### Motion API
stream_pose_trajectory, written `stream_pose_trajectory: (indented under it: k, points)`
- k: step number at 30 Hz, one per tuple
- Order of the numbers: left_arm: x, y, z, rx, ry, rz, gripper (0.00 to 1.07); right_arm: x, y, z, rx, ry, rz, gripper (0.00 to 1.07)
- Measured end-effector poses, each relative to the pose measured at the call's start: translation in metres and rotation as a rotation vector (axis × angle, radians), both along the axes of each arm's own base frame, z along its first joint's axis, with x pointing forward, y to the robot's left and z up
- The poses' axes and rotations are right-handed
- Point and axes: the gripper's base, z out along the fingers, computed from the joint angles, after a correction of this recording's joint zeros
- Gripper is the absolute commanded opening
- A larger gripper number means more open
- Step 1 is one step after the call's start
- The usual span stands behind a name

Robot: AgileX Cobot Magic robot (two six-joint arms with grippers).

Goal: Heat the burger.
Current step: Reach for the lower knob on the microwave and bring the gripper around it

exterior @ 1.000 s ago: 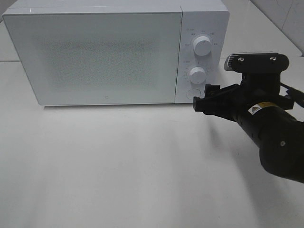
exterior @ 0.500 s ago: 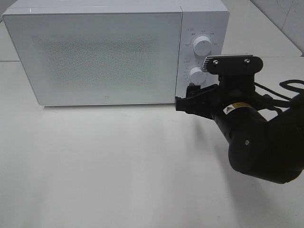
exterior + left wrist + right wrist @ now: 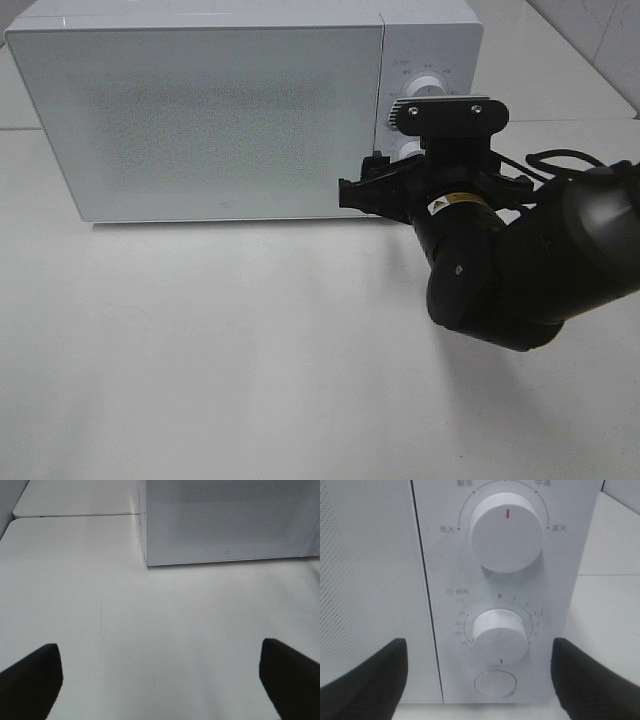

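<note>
The burger is out of view. A white microwave stands at the back of the table with its door shut. My right gripper hovers open right in front of the control panel, at the door's right edge. In the right wrist view my right gripper has its two dark fingers on either side of the timer knob and the round button, with the power knob above; it holds nothing. My left gripper is wide open and empty over bare table, facing the microwave.
The white table spreads out in front of the microwave. My bulky black right arm fills the right side and hides the lower knob in the high view. A seam between table tops runs left of the microwave.
My right arm has swung left and closer to the microwave, and now covers the lower knob in the high view. Its jaws keep the same width. The microwave has not moved.
</note>
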Motion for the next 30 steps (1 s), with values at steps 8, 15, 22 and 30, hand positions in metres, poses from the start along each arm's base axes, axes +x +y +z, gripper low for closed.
stream_pose_trajectory:
  k: [8, 15, 22, 30]
  points:
    - [0.0, 0.0, 0.0, 0.0, 0.0, 0.0, 1.01, 0.019, 0.001, -0.008, -0.012, -0.001, -0.03, 0.75]
    - [0.0, 0.0, 0.0, 0.0, 0.0, 0.0, 1.01, 0.033, -0.002, -0.009, -0.013, -0.019, -0.042, 0.75]
    - [0.0, 0.0, 0.0, 0.0, 0.0, 0.0, 1.01, 0.042, -0.001, -0.01, -0.01, -0.02, -0.037, 0.75]
    - [0.0, 0.0, 0.0, 0.0, 0.0, 0.0, 1.01, 0.044, 0.003, -0.022, -0.018, 0.026, -0.019, 0.75]
